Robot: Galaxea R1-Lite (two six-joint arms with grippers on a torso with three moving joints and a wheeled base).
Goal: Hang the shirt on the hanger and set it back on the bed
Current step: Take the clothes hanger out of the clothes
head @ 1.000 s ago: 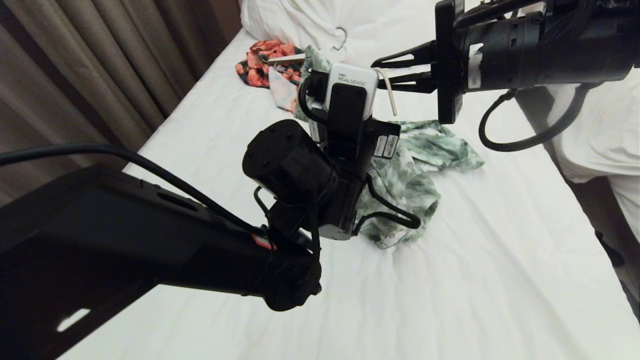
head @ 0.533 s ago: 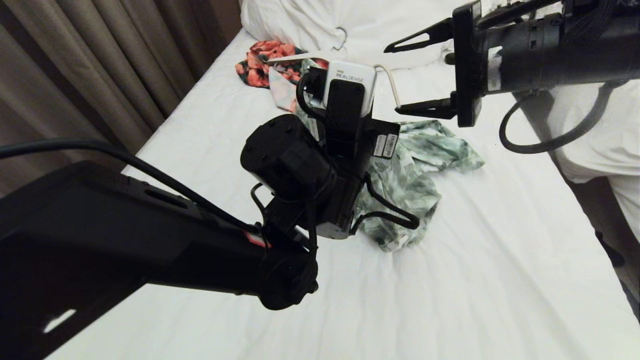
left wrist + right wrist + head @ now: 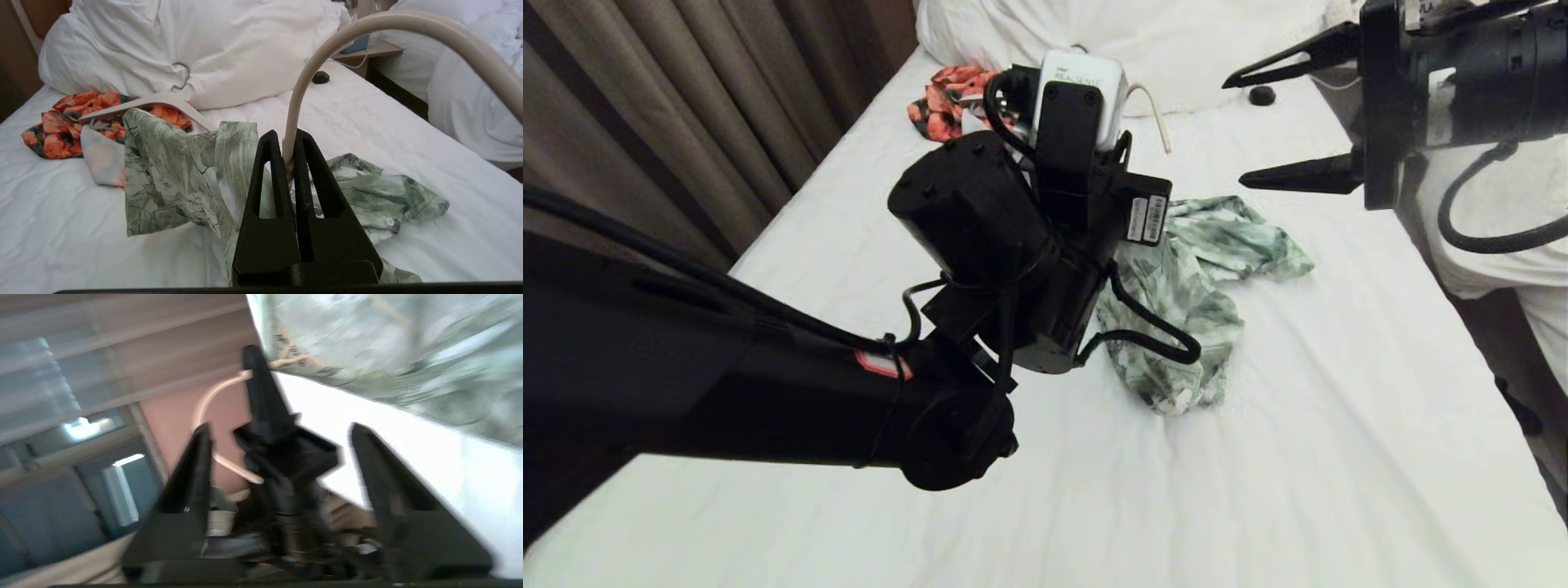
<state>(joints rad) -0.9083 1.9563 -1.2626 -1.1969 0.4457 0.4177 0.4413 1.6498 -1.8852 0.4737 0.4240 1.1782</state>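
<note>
Over the bed [image 3: 1339, 425], centre of your head view, the left gripper [image 3: 288, 141] has its jaws clamped shut on the neck of the hanger [image 3: 302, 81]. The cream hook arcs up and away over the wrist camera. In the head view only a short cream stub of it shows, at 3 o'clock of the left arm's camera housing.

The shirt [image 3: 1201, 286] hangs partly off that hanger and trails onto the sheet. One fold is lifted at 9 o'clock of the left fingers in the wrist view. The rest is bunched on the mattress, a sleeve spread toward 3 o'clock.

The right gripper [image 3: 1278, 126] sits at 2 o'clock in your head view, jaws apart, gripping nothing, clear of the hanger and shirt. Its wrist picture is motion-blurred.

Surface: wrinkled white sheet, big white pillows [image 3: 196, 45] at the head end. At 11 o'clock, an orange-red floral garment [image 3: 61, 118] lies on the sheet with a thick white hanger [image 3: 139, 104] on it, metal hook against the pillow. A small dark object [image 3: 320, 76] lies on the sheet just beside the pillows.

Room: brown curtains [image 3: 686, 106] along the bed's 9 o'clock side. A second white bed [image 3: 1511, 237] is at 3 o'clock across a narrow aisle. A bedside table [image 3: 369, 51] stands between the two beds.
</note>
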